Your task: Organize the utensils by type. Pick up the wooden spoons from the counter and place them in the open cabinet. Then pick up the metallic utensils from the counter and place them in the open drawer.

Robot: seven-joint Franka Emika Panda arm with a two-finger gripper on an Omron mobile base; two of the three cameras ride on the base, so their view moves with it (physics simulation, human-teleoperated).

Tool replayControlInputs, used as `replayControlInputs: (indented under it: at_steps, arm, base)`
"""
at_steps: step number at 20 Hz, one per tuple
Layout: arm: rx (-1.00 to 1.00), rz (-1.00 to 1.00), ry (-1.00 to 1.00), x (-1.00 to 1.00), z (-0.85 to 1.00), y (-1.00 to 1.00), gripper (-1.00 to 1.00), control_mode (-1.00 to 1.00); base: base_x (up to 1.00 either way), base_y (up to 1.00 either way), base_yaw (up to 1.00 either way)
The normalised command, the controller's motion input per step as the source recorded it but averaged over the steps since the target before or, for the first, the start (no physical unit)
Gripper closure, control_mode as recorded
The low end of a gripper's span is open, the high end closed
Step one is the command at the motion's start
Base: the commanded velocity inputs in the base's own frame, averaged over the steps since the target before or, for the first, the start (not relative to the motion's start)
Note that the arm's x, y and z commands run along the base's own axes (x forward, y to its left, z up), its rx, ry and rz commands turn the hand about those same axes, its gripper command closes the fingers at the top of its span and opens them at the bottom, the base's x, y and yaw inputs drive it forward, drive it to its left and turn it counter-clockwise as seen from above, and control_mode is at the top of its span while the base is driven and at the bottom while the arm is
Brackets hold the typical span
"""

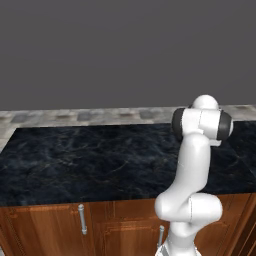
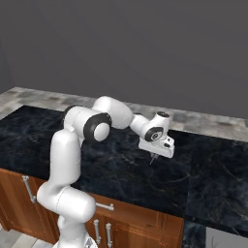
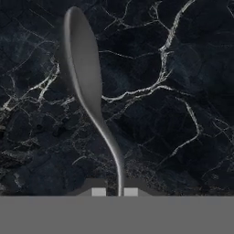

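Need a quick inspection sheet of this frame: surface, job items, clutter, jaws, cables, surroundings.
Surface: black marble counter, white veining, bare where visible.
Job's things: grey metal spoon, its handle running down between the jaws, bowl pointing away over the counter. No wooden spoons seen.
Clutter: nothing seen.
Grippers: gripper closed on the spoon handle; in the right base view it hangs low over the counter. Whether the spoon is off the surface, cannot tell.
Cables: nothing seen.
Surroundings: wooden cabinet fronts with metal handles under the counter, all shut here; tiled strip behind it; plain grey wall.
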Motion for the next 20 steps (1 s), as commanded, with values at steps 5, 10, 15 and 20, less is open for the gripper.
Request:
replayControlInputs:
  at_steps: [5, 10, 15, 20]
  arm:
    - [-0.03, 0.01, -0.10, -0.11, 0.51, 0.10, 1.00, -1.00]
    - [-0.05, 0.00, -0.18, -0.26, 0.74, 0.28, 1.00, -1.00]
    - [0.00, -0.13, -0.28, -0.57, 0.27, 0.56, 1.00, -1.00]
    - [0.00, -0.15, -0.16, -0.48, 0.28, 0.71, 1.00, -1.00]
  base:
    - [0.00, 0.00, 0.00]
    - [0.00, 0.00, 0.00]
    - [0.00, 0.00, 0.00]
    - [0.00, 0.00, 0.00]
